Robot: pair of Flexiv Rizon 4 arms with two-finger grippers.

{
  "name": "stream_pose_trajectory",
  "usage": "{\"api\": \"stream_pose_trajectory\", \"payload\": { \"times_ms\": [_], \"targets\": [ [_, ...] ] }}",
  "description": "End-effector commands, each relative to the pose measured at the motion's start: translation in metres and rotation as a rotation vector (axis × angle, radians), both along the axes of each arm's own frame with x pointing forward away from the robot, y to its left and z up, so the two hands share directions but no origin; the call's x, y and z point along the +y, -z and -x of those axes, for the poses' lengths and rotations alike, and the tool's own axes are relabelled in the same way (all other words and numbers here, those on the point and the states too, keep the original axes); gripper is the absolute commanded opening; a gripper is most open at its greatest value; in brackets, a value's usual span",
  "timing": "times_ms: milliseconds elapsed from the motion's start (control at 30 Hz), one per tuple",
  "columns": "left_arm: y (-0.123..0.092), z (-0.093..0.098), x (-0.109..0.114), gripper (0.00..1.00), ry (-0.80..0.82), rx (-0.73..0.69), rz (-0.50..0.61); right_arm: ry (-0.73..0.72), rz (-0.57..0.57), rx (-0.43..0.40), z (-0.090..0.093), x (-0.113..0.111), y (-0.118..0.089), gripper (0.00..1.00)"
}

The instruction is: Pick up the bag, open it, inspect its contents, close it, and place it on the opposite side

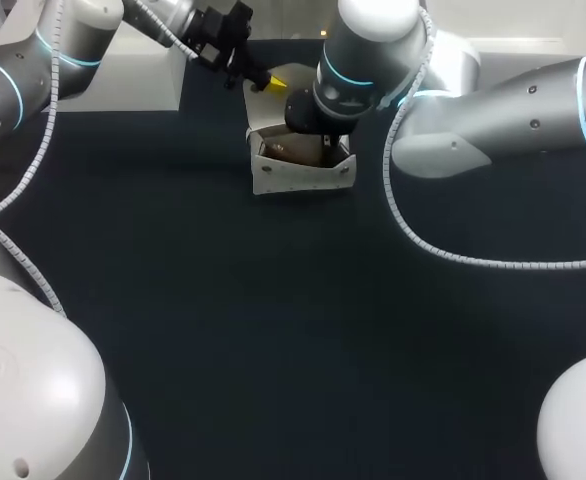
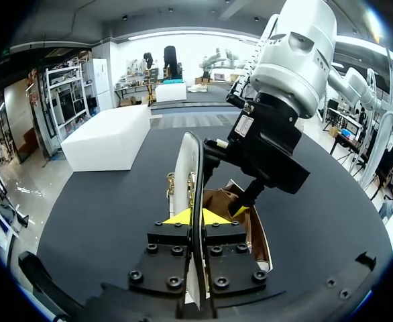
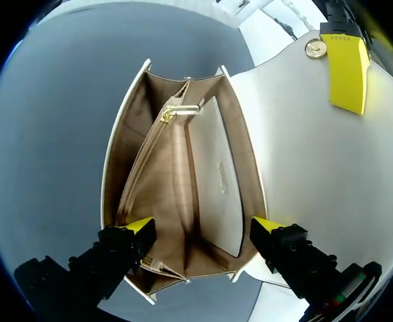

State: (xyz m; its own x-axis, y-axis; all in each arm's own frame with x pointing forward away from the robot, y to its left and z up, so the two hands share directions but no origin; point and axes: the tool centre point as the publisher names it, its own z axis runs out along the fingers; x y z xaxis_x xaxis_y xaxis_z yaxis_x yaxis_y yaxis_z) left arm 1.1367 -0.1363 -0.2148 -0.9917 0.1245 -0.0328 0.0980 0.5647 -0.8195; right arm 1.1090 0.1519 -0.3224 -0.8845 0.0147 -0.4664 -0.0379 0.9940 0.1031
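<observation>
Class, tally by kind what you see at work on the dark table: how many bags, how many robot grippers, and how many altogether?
Bags: 1, the white flap bag with tan lining
Grippers: 2, the left gripper and the right gripper
Total: 3

The head camera looks down on the worktop [image 1: 293,330] from behind. Both wrist cameras sit close, sighting past their jaws; all three share the bag [image 1: 303,175].
</observation>
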Motion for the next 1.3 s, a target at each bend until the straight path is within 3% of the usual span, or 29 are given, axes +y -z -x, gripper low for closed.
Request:
{"api": "stream_pose_trajectory", "payload": {
  "times_ms": [33,600,633,700,767,867,1067,1300],
  "targets": [
    [0.002,-0.002,0.001,0.0,0.007,0.002,0.005,0.002,0.002,-0.003,-0.003,0.0,0.009,1.0],
    [0.0,0.0,0.0,0.0,0.01,-0.008,0.003,0.0,0.0,-0.01,-0.002,-0.001,0.007,1.0],
    [0.0,0.0,0.0,0.0,0.011,-0.008,0.003,0.0,0.0,-0.012,-0.002,-0.001,0.006,0.97],
    [0.0,0.001,0.0,0.0,0.012,-0.01,0.002,0.002,-0.003,-0.017,-0.002,-0.001,0.004,0.56],
    [-0.001,0.002,0.0,0.0,0.012,-0.013,0.002,0.002,-0.006,-0.03,-0.001,-0.001,0.0,0.4],
    [-0.003,0.004,0.001,0.0,0.005,-0.025,-0.005,0.007,-0.009,-0.065,0.001,-0.001,-0.009,0.35],
    [-0.002,0.01,-0.001,0.0,-0.031,-0.059,-0.056,0.026,-0.019,-0.174,0.009,-0.003,-0.042,0.37],
    [0.006,-0.003,0.0,0.0,-0.057,-0.055,-0.055,0.036,-0.026,-0.282,0.021,-0.006,-0.077,0.34]
  ]
}}
